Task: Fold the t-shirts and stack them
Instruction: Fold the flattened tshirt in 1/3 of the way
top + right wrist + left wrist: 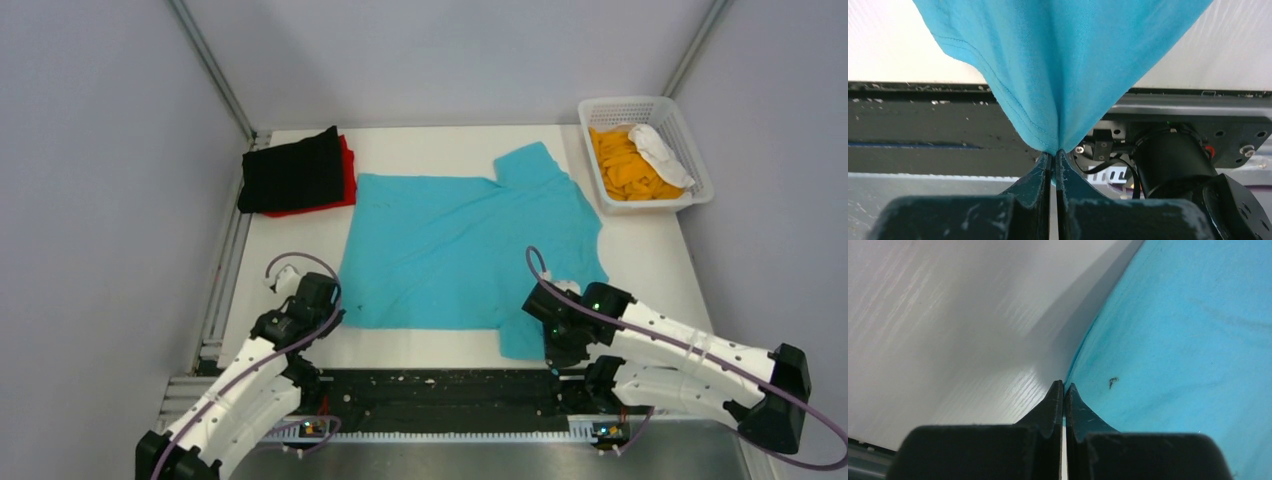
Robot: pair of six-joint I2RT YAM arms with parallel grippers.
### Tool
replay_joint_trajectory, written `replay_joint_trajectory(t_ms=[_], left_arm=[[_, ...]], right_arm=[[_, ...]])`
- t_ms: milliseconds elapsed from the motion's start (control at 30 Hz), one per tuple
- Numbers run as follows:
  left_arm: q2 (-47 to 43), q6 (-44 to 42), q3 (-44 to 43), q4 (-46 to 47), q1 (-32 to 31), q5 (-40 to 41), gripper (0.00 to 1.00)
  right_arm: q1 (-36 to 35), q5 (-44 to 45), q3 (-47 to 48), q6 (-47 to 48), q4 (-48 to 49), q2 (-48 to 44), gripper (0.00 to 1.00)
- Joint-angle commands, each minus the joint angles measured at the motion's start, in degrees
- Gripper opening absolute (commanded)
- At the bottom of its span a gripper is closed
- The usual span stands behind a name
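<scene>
My left gripper (1064, 386) is pinched tight at the near-left hem corner of the soft turquoise t-shirt (460, 240), and my right gripper (1053, 152) is clamped on its stitched near edge. The shirt lies spread mid-counter, long axis left to right. In the far-right corner, a white lattice basket (632, 101) holds crumpled orange and white cloth — a folded black shirt (292, 172) tops a red one (348, 165) in the far-left corner.

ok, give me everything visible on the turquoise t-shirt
The turquoise t-shirt is plain soft cloth with stitched hems, spread mostly flat on the white table, one sleeve at far right. A small dark speck sits near the left pincer, shut on its near-left edge. The right pincer is shut on its near-right corner, cloth bunching into it.
</scene>
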State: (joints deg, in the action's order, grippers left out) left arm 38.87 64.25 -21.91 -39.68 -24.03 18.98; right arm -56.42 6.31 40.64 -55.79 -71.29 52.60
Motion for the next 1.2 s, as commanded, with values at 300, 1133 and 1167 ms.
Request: replay_joint_trajectory(t_ms=[300, 1133, 1167], left_arm=[[0.13, -0.57, -1.20, 2.05, -0.04, -0.43, 0.00], [28.30, -3.04, -19.39, 17.51, 6.84, 3.98, 0.00], [28.96, -3.33, -19.36, 18.23, 7.64, 3.28, 0.00]], right_arm=[[-1.32, 6.34, 4.96, -3.18, -3.97, -5.93, 0.00], [24.05, 24.44, 10.65, 17.19, 37.21, 6.23, 0.00], [25.60, 23.83, 10.75, 17.61, 38.07, 6.78, 0.00]])
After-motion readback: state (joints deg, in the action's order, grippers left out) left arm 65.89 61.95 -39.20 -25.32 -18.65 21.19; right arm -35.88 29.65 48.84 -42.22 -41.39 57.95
